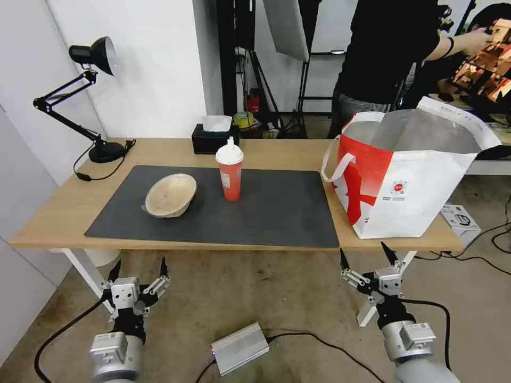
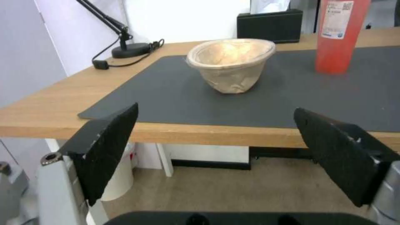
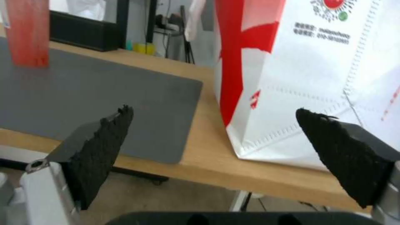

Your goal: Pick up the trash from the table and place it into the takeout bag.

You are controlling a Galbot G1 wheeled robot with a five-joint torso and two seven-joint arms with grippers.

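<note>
The beige bowl [image 1: 171, 194] sits tilted on the left part of the dark mat [image 1: 266, 213], and the red cup [image 1: 230, 173] with its white domed lid stands upright just to its right, near the mat's middle. The bag [image 1: 410, 175] stands open on the right end of the worktop [image 1: 58, 207], beside the mat's right edge, its foil lining showing and a white handle hanging toward the mat.

The left tool [image 1: 138, 267] hangs below and in front of the worktop's near edge, on the bowl's side, fingers spread wide and empty, touching nothing. The right tool [image 1: 368, 256] hangs likewise below the near edge, in front of the bag, spread wide and empty.

Behind the cup are a black tissue box [image 1: 214, 137] and, at the far left corner, a desk lamp [image 1: 90, 96].
</note>
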